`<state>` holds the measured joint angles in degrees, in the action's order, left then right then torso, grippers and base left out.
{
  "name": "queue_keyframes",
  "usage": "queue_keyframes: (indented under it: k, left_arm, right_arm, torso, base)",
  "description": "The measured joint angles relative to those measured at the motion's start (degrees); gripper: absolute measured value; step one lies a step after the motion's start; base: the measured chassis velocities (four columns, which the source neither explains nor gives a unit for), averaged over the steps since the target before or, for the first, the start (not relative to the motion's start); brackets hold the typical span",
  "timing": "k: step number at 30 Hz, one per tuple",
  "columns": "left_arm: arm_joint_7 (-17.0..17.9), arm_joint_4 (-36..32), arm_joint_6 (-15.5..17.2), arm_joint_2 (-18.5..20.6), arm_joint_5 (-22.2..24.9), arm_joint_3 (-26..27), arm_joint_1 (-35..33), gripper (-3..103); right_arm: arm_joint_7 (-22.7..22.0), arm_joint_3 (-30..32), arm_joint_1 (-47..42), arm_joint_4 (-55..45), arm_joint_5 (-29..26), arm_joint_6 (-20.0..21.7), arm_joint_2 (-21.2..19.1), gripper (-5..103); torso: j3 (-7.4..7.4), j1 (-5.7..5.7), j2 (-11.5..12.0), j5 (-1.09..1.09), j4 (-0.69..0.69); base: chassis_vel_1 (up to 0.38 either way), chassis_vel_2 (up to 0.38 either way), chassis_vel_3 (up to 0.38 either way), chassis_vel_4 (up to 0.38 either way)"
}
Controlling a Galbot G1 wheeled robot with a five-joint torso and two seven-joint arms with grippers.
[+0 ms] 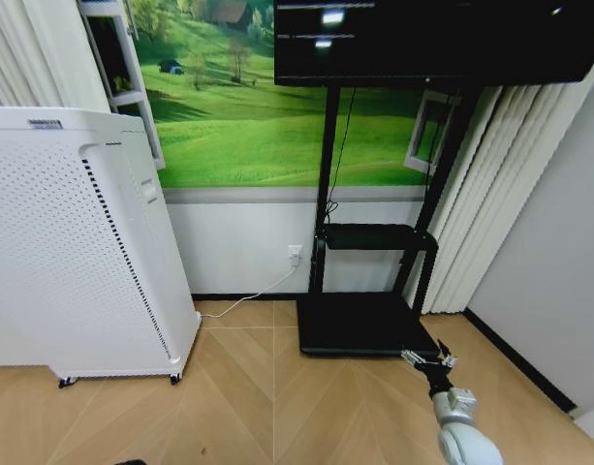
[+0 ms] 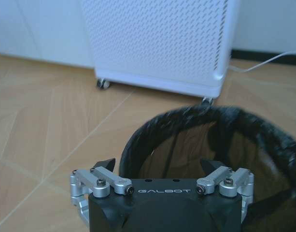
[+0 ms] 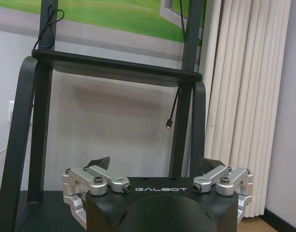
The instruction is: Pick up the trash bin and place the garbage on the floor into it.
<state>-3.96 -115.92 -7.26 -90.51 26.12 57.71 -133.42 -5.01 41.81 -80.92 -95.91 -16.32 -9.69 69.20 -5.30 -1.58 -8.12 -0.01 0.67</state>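
The trash bin [image 2: 220, 159], lower right in the left wrist view, looks light, stiff plastic best pinched at its rim, directly before the wide-open left gripper [image 2: 162, 166].

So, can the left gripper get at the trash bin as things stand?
Probably yes. The left gripper is open and sits right at the near rim of the trash bin, with nothing between them. The white appliance stands beyond the bin, out of the way. The right gripper hangs near the stand base.
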Motion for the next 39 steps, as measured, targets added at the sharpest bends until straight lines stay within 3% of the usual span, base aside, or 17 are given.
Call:
queue_keyframes:
  k: [4, 6, 7, 8, 14, 17, 20, 22, 26, 29, 32, 33, 36, 39]
  left_arm:
    - [-2.8, -1.51, -2.75, -0.12, -1.2, 1.49, 0.59, 100]
    - [-7.09, -2.93, -5.33, 0.03, -2.87, 4.34, 1.88, 100]
    - [-7.09, -2.93, -5.33, 0.03, -2.87, 4.34, 1.88, 100]
    - [-9.2, -4.3, -6.29, 0.25, -3.92, 5.94, 2.28, 100]
    - [-8.72, -9.65, -5.49, 1.32, -4.08, 9.03, 5.03, 100]
    - [-2.51, -16.12, 3.02, 5.97, -2.05, 11.33, 14.08, 100]
    - [-1.58, -16.87, 5.04, 7.24, -1.57, 11.3, 15.87, 100]
    - [2.19, -19.48, 12.85, 13.82, 0.62, 8.41, 22.24, 100]
    - [3.3, -20.23, 15.07, 16.12, 1.29, 6.62, 24.19, 100]
    - [3.9, -21.82, 16.56, 17.14, 0.91, 4.87, 24.98, 100]
    - [3.94, -22.45, 16.59, 16.93, 0.2, 4.3, 24.7, 100]
    - [3.61, -21.56, 16.16, 16.93, -1.4, 3.02, 25.27, 100]
    - [3.42, -18.16, 14.86, 16.67, -4.28, 1.71, 27.41, 100]
    - [3.47, -16.94, 14.53, 16.47, -5.49, 1.3, 28.42, 100]
  right_arm:
    - [0.0, -0.33, 0.02, 0.11, 0.27, 0.07, 0.23, 100]
    - [0.18, -0.56, -0.38, 0.11, 0.52, 0.08, 0.43, 100]
    - [0.18, -0.56, -0.38, 0.11, 0.52, 0.08, 0.43, 100]
    - [0.66, -0.55, -0.75, 0.09, 0.5, 0.18, 0.4, 100]
    - [1.15, -0.19, -1.8, -0.35, 1.19, 0.21, 0.32, 100]
    - [1.1, 1.01, -5.39, -5.48, 0.97, 1.16, 0.39, 100]
    - [1.08, 1.28, -6.3, -6.86, 0.33, 1.58, 0.44, 100]
    - [0.96, 2.63, -10.61, -13.73, -2.75, 4.37, 0.73, 100]
    - [0.94, 3.15, -12.38, -17.52, -3.82, 5.91, 0.74, 100]
    - [1.35, 3.33, -14.02, -25.32, -5.9, 9.96, -0.61, 100]
    - [1.56, 3.53, -15.08, -30.25, -7.49, 12.94, -1.45, 100]
    - [1.76, 4.98, -17.67, -36.62, -9.02, 16.66, -1.77, 100]
    - [1.98, 6.38, -20.63, -43.67, -8.46, 19.74, -1.07, 100]
    - [2.32, 7.21, -21.92, -44.98, -6.69, 19.8, -0.66, 100]
  torso:
    - [0.0, 0.0, 0.0, 0.01, 0.01]
    - [0.0, 0.0, 0.0, 0.0, 0.02]
    - [0.0, 0.0, 0.0, 0.0, 0.02]
    - [0.0, 0.0, 0.0, 0.01, 0.01]
    - [0.0, 0.0, 0.0, 0.01, -0.01]
    - [0.0, 0.0, 0.0, -0.01, 0.01]
    - [0.0, 0.0, 0.0, -0.01, 0.02]
    - [0.0, 0.0, 0.0, -0.01, 0.04]
    - [0.0, 0.0, 0.0, -0.01, 0.07]
    - [0.0, 0.0, 0.0, -0.03, 0.04]
    - [0.0, 0.0, 0.0, 0.02, -0.08]
    - [0.0, 0.01, 0.0, 0.0, -0.01]
    - [0.0, 0.01, 0.0, -0.01, 0.03]
    - [0.0, 0.01, 0.0, -0.01, 0.02]
  base:
    - [0.0, 0.0, 0.0, 0.0]
    - [0.0, 0.0, 0.0, 0.0]
    - [0.0, 0.0, 0.0, 0.0]
    - [0.0, 0.0, 0.0, 0.0]
    - [0.0, 0.0, 0.0, 0.0]
    - [0.0, 0.0, 0.0, 0.0]
    - [0.0, 0.0, 0.0, 0.0]
    - [0.0, 0.0, 0.0, 0.0]
    - [0.0, 0.0, 0.0, 0.0]
    - [0.0, 0.0, 0.0, 0.0]
    - [0.0, 0.0, 0.0, 0.0]
    - [0.0, 0.0, 0.0, 0.0]
    - [0.0, 0.0, 0.0, 0.0]
    - [0.0, 0.0, 0.0, 0.0]
